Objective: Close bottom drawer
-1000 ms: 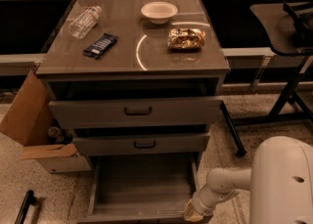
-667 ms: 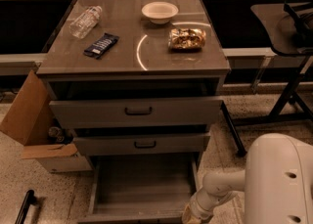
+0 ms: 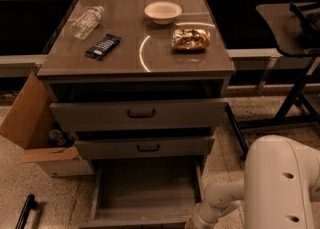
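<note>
The bottom drawer [image 3: 145,193] is the lowest of the grey cabinet's three drawers. It is pulled far out, and its wide shallow tray shows empty. Its low front panel [image 3: 135,221] lies at the picture's bottom edge, and its handle is hidden. My gripper [image 3: 196,221] is at the end of the white arm [image 3: 225,195], low at the drawer's front right corner and mostly cut off by the bottom edge. The middle drawer [image 3: 145,148] and top drawer [image 3: 140,114] stand slightly open above.
On the cabinet top [image 3: 135,68] lie a water bottle [image 3: 86,22], a dark snack bar [image 3: 102,46], a white bowl [image 3: 163,12] and a shiny snack bag [image 3: 190,39]. A cardboard box [image 3: 37,133] stands at the left. A black table leg [image 3: 292,103] is at the right.
My arm's end has shifted slightly left and lower beside the bottom drawer's front right corner. The drawer looks as far out as before.
</note>
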